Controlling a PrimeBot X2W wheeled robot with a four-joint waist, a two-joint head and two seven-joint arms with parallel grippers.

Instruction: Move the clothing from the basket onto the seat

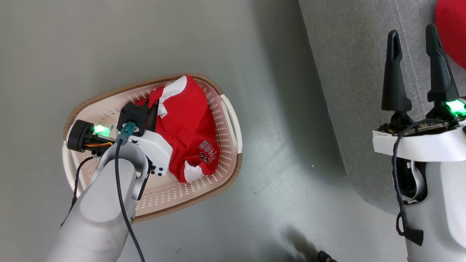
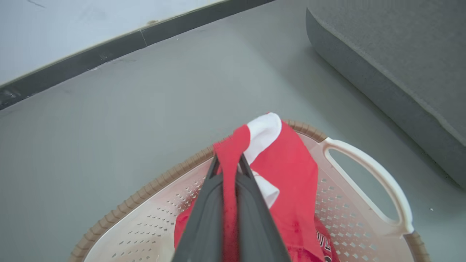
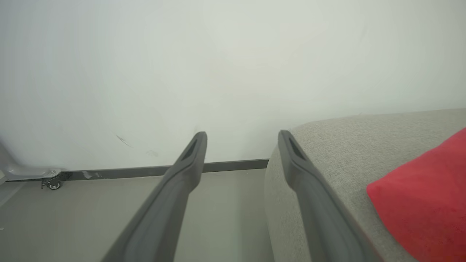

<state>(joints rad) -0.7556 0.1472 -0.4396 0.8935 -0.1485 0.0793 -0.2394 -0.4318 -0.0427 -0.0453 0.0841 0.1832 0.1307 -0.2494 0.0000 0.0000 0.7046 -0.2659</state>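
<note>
left wrist view: left gripper (image 2: 228, 161) jaws together, clamped on a narrow red strip of the clothing (image 2: 291, 174). the cloth is pinched between the two dark fingers and the rest drapes down into the basket (image 2: 367, 171).
head view hides that pinch behind the wrist housing but gives the layout: garment bunched on the seat side of the basket, basket on the grey floor (image 1: 273, 109), apart from the seat (image 1: 356, 91).
right gripper (image 1: 412, 32) jaws wide apart, nothing between them, over the seat edge.
right wrist view is clearer on a second red fabric piece (image 3: 429, 203) lying on the seat. it also shows the white wall (image 3: 218, 54), dark baseboard (image 3: 145, 171) and a small caster (image 3: 54, 185).
materials:
- basket: oval, cream perforated plastic, brown woven-look rim, slot handle.
- seat: coarse grey weave, stitched seam, rounded corner.
- garment: soft red with white panels.

writing: dark white-outlined "bull…" readable in head view, a number starting with 2 under it, rest folded away.
</note>
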